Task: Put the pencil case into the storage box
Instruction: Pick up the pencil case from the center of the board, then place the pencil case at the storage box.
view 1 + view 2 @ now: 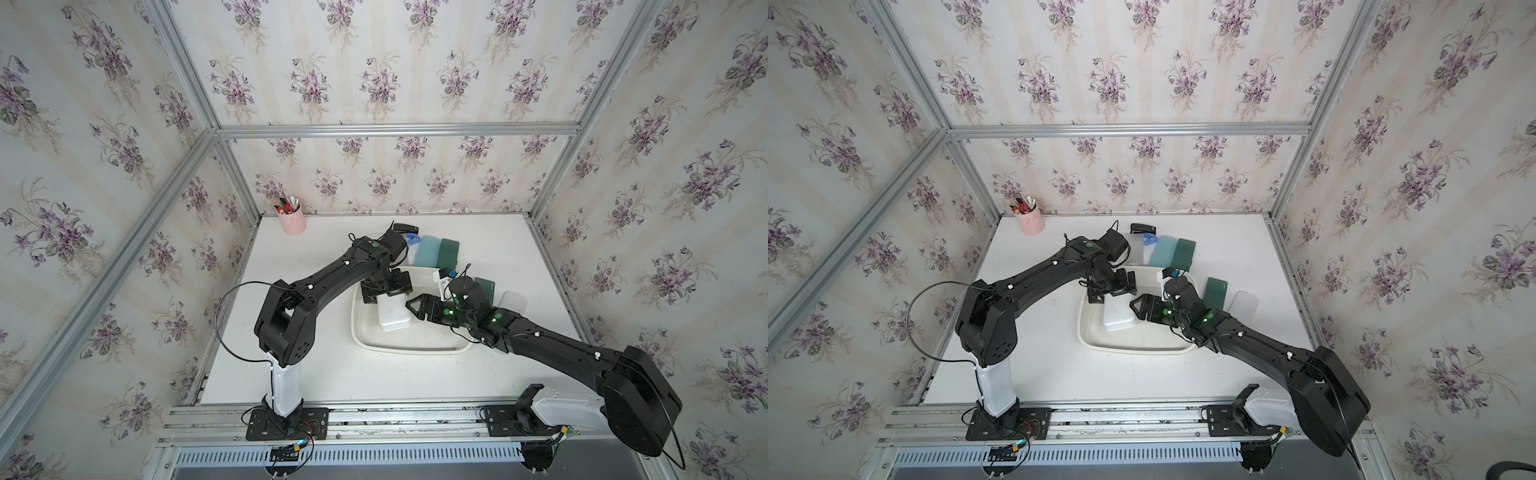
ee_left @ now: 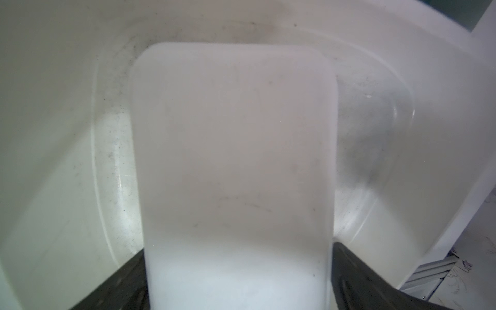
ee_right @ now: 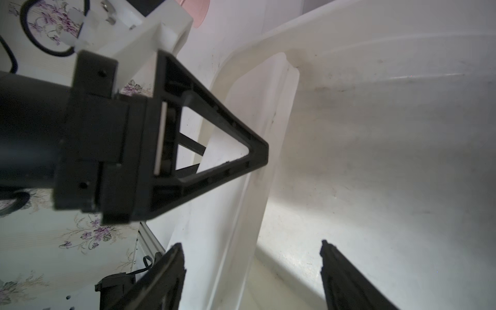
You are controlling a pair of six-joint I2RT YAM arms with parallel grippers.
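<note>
You are looking at a flat white worktop point(image 1: 332, 374) carrying the storage box point(image 1: 415, 350), a shallow white plastic tub with rounded corners, a rolled rim and a scuffed, speckled floor. It is holding one thing: the pencil case point(image 1: 392, 316), a smooth, frosted white rounded rectangle lying in its left half. A pale teal case point(image 1: 426, 251) and a dark green case point(image 1: 448, 253) are lying just behind the box. Your left tool point(image 1: 386, 296) is straddling the pencil case's far end, fingers point(image 2: 375, 281) spread wide at its long edges; whether they are pressing, you cannot tell. Your right tool point(image 1: 412, 311) is hovering over the box, open and empty. A pink pen cup point(image 1: 293, 222) is holding pens point(image 1: 286, 204) at the far left corner.
</note>
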